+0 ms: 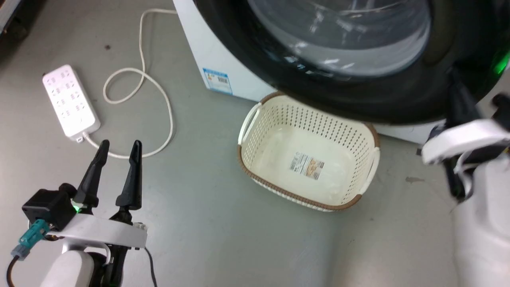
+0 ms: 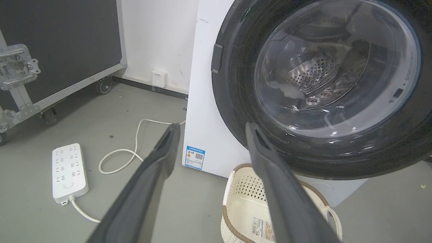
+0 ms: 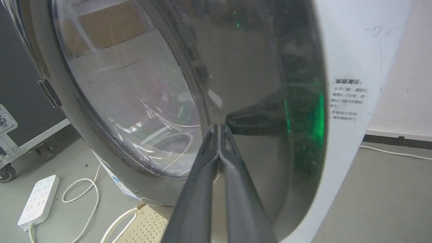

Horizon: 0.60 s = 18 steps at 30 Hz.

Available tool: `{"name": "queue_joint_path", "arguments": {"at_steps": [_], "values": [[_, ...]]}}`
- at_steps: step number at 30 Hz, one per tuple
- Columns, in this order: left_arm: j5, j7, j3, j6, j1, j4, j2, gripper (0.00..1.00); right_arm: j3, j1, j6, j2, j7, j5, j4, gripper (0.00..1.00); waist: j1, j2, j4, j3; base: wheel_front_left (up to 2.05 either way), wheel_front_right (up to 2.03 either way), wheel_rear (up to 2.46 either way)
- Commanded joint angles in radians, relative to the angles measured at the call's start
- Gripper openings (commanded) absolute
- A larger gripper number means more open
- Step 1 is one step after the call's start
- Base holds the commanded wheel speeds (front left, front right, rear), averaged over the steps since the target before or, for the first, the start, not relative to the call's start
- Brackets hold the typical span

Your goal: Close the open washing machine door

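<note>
Grey floor (image 1: 223,239) is seen, lightly stained. A white power strip (image 1: 71,101) is laid on it at 10 o'clock in the head view, with its white cable (image 1: 140,40) looped toward 12. In the left wrist view a white wall (image 2: 158,40) with a small socket (image 2: 158,78) and dark baseboard (image 2: 148,87) is shown at 11, and a black wheeled case (image 2: 60,44) at 9.

Left arm (image 1: 67,271) low, jaws spread, right arm (image 1: 482,223) low too, jaws pressed together
</note>
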State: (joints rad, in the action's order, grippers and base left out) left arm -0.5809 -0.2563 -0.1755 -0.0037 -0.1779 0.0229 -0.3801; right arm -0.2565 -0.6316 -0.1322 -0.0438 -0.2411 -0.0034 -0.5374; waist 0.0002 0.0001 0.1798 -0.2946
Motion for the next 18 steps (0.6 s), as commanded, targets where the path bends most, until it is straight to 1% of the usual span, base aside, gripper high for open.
{"name": "queue_joint_path", "arguments": {"at_steps": [1, 9, 13, 18], "values": [[0.009, -0.005, 0.010, -0.012, -0.017, 0.005, 0.009, 1.00, -0.027, -0.042, 0.002, -0.006, -0.008, -0.023, 0.001, 0.00, -0.0002, -0.0001, 0.012, -0.023, 0.00, 0.00, 0.00], [0.029, -0.005, 0.044, -0.060, -0.044, 0.035, 0.045, 1.00, -0.133, -0.144, 0.002, -0.006, -0.004, -0.107, 0.006, 0.00, -0.0002, -0.0001, 0.040, -0.065, 0.00, 0.00, 0.00], [0.034, -0.005, 0.064, -0.078, -0.051, 0.048, 0.067, 1.00, -0.187, -0.182, 0.002, -0.006, -0.003, -0.125, 0.012, 0.00, -0.0002, -0.0001, 0.049, -0.076, 0.00, 0.00, 0.00], [0.048, -0.005, 0.086, -0.095, -0.056, 0.058, 0.080, 1.00, -0.235, -0.229, 0.002, -0.006, 0.000, -0.156, 0.020, 0.00, -0.0002, -0.0001, 0.057, -0.093, 0.00, 0.00, 0.00]]}}
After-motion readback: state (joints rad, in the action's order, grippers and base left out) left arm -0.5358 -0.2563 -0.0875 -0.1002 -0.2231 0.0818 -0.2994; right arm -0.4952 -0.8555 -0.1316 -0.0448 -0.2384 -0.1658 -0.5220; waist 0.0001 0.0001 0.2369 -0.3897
